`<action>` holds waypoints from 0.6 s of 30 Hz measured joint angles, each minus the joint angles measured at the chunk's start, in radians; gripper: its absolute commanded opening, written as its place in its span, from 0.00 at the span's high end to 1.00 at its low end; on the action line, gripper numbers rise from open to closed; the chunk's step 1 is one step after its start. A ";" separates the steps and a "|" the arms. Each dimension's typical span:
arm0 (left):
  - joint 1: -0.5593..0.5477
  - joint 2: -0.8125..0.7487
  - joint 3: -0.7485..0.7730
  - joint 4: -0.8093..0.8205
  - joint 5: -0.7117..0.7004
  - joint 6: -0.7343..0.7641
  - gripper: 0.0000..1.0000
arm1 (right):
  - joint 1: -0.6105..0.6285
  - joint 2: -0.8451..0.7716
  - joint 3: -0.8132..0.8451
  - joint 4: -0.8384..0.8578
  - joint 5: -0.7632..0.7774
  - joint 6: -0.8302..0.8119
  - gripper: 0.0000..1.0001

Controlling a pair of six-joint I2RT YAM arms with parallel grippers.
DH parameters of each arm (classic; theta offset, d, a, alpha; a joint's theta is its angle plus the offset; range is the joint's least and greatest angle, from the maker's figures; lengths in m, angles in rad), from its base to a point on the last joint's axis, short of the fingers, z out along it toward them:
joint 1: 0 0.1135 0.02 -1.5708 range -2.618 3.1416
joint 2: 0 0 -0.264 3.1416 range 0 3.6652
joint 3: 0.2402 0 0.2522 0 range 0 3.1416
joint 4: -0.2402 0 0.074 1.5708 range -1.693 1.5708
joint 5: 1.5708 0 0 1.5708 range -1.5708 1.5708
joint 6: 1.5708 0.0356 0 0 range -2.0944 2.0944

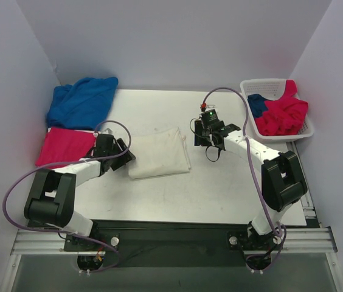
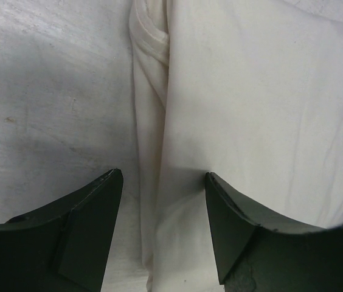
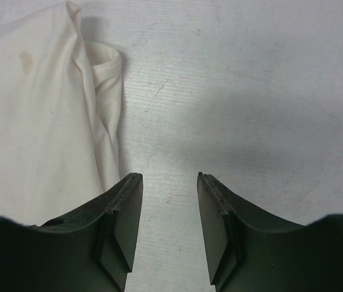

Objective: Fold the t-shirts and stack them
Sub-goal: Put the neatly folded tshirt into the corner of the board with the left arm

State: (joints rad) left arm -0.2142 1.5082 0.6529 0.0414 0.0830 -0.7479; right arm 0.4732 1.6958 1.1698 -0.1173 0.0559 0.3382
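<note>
A cream-white t-shirt [image 1: 159, 152] lies folded into a rectangle in the middle of the table. My left gripper [image 1: 129, 157] is at its left edge, open; in the left wrist view the left gripper [image 2: 164, 176] straddles the cream shirt's [image 2: 250, 109] folded edge without gripping it. My right gripper [image 1: 200, 141] hovers just off the shirt's right edge, open. In the right wrist view only bare table shows between the right gripper's [image 3: 169, 177] fingers, with the cream shirt [image 3: 31, 121] to the left. A folded crimson-pink t-shirt [image 1: 65, 146] and a crumpled royal blue t-shirt [image 1: 81, 102] lie at the far left.
A white lattice basket [image 1: 263, 82] stands at the back right, holding a crumpled crimson shirt [image 1: 284, 114] and a blue one [image 1: 257, 104]. White walls close in the back and sides. The bare tabletop [image 1: 232, 188] stretches along the front and right.
</note>
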 measured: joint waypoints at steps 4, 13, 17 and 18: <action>0.000 0.031 0.025 0.001 0.015 0.010 0.33 | 0.000 0.001 0.000 0.000 0.000 0.002 0.59; 0.003 0.143 0.066 0.135 0.134 -0.002 0.51 | 0.000 0.003 0.000 0.000 0.020 0.002 0.59; 0.006 0.150 0.055 0.127 0.135 -0.006 0.79 | 0.000 0.003 -0.001 0.000 0.026 0.002 0.59; 0.006 0.150 0.051 0.124 0.137 -0.005 0.86 | 0.000 0.003 0.000 0.000 0.027 0.002 0.59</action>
State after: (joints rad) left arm -0.2077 1.6577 0.7036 0.1658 0.2203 -0.7525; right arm 0.4732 1.6989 1.1694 -0.1173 0.0826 0.3397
